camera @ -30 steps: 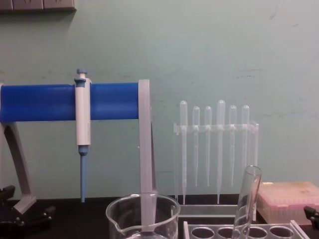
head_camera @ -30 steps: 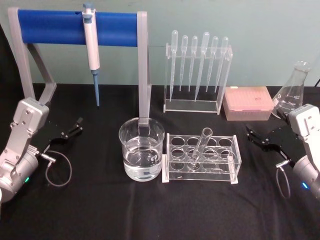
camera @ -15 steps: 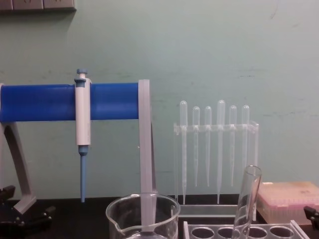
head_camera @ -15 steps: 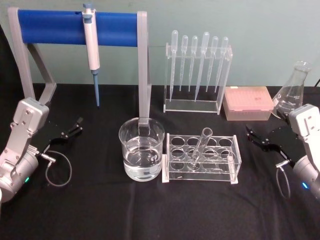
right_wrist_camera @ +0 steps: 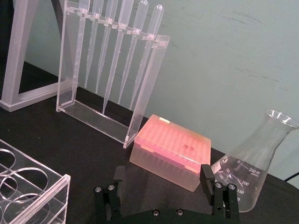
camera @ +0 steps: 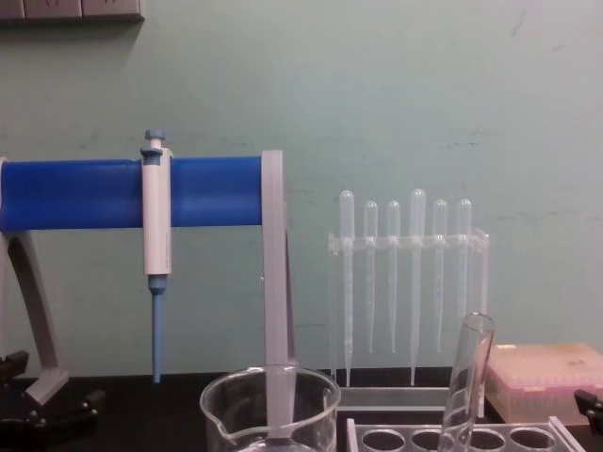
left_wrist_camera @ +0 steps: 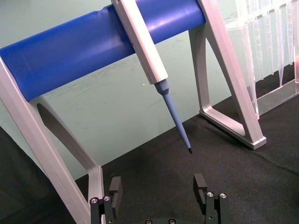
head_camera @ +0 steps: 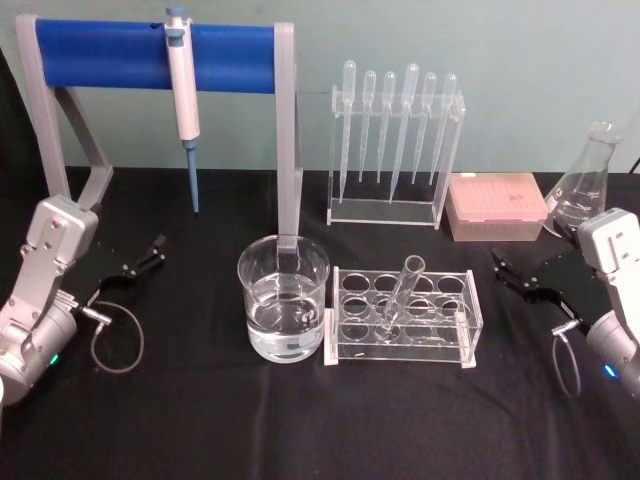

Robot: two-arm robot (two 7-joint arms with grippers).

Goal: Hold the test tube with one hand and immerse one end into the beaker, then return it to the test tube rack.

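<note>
Zero change — test tube [head_camera: 398, 297] in rack [head_camera: 469, 322].

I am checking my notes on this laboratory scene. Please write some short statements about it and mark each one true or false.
1. The test tube leans tilted in the rack. True.
2. The right pincer grips the test tube. False: it is open, holds nothing, and sits apart from the rack, on the rack's right.
3. The beaker holds clear liquid and stands to the left of the rack. True.
4. The pipettor lies flat beside the beaker. False: it hangs from the blue bar.
5. The left pincer is open. True.
</note>
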